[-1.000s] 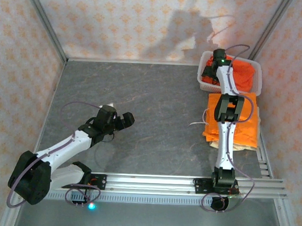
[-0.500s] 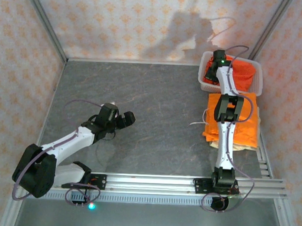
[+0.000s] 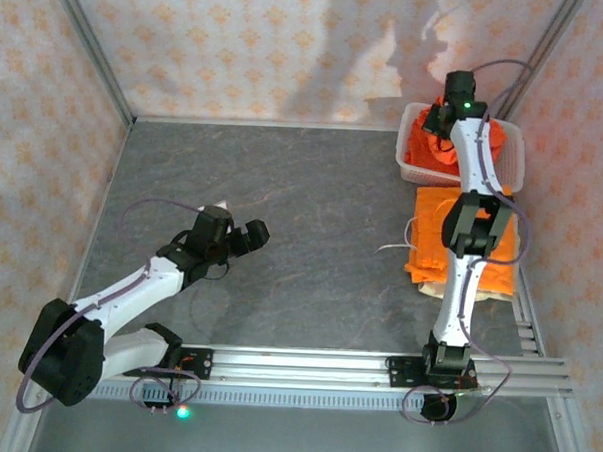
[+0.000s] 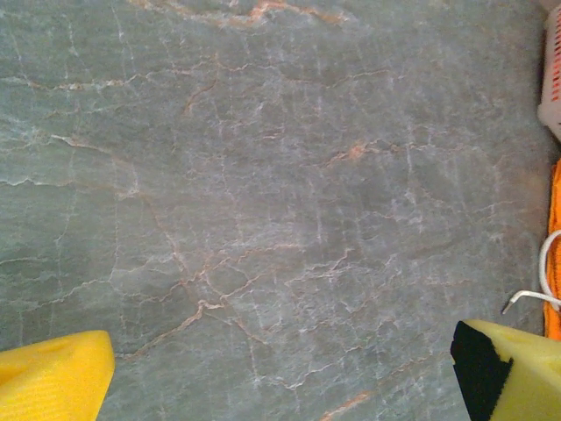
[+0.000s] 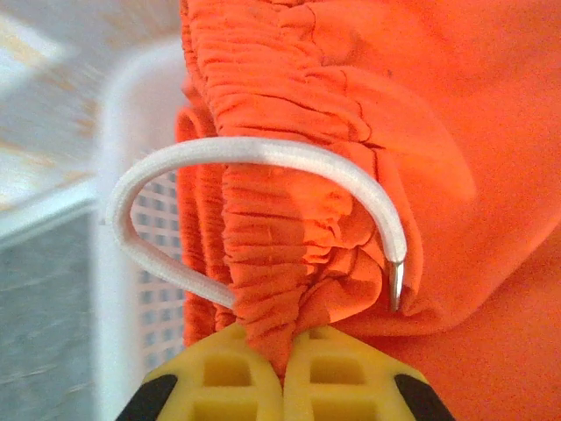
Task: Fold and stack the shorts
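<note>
Left jaws gape empty over the desk [image 3: 313,186] at 8 o'clock; at 1 o'clock, right jaws clamp the waistband of the orange shorts [image 5: 298,202] above the basket [image 3: 408,172]. A high lift should carry trailing cloth clear of the rim.

Bare tabletop [image 4: 263,219] is lying clear between and ahead of the spread jaws of the left gripper [image 3: 249,234]. At the pinched jaws of the right gripper [image 5: 282,351], orange shorts [image 5: 351,132] are crowding ahead, a drawstring loop [image 5: 263,153] is arching just ahead, and the white basket wall [image 5: 131,263] is standing at left.
</note>
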Controlling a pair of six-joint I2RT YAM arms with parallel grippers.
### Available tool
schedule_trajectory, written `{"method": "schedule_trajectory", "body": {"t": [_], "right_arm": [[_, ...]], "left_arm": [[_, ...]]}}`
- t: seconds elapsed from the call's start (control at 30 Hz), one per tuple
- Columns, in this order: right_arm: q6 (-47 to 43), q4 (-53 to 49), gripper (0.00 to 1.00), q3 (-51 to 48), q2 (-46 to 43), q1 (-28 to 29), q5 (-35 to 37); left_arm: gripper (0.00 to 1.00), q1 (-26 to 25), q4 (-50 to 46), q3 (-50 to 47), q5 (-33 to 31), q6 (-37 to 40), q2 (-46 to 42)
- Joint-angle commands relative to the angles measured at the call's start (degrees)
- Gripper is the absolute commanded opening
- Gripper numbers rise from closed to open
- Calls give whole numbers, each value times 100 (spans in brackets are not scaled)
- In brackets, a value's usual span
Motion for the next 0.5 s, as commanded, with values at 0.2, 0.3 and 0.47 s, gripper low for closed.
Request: {"method": "schedule_trajectory", "body": {"t": [0.2, 0.3, 0.47], "right_arm": [[-52, 1051, 0, -1554, -2316, 589, -120], [-201, 1032, 0, -1525, -2856, 815, -385], [-723, 829, 0, -1262, -3562, 1508, -749]], "left_arm": [[100, 56, -198, -122, -95, -70, -414], [100, 56, -219, -148, -111, -90, -503], [100, 60, -146, -210, -94, -179, -593]]}}
